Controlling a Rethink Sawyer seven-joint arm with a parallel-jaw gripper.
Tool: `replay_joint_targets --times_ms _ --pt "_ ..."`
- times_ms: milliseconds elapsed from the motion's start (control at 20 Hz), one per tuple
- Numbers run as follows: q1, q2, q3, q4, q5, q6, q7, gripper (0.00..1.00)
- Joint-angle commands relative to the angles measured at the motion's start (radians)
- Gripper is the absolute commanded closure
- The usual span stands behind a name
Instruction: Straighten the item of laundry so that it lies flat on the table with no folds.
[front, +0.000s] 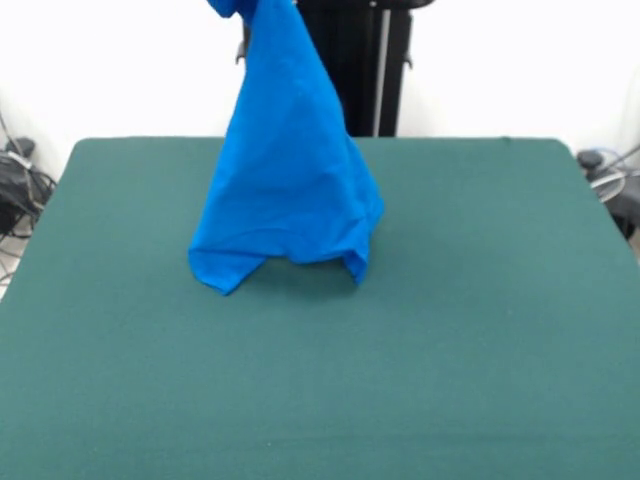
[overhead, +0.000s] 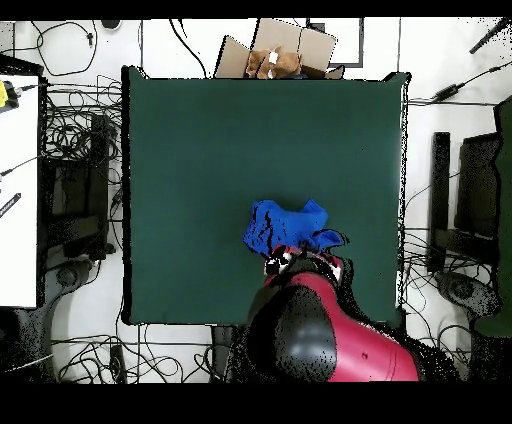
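Gripper: above the cloth — closed on it
T-shirt (front: 288, 190): hangs cone-like — hem touching table (front: 480, 350)

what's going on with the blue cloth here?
The Sawyer arm has the blue T-shirt lifted by one end, so it hangs in a cone over the green table. Its lower edge reaches about table level, bunched and folded, nowhere near flat. The gripper is above the cloth, closed on it. A cardboard box sits beyond the table.
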Motion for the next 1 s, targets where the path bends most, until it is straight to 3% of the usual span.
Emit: replay_joint_targets --times_ms 50,600,1000 --pt "0.018 -0.057 -0.015 0.145 -0.038 0.064 0.066 1.0" --pt "-0.02 -0.212 -0.047 0.253 -0.002 0.136 -0.059 1.0" --pt "0.001 -0.312 -0.086 0.231 -0.021 0.296 -0.062 1.0"
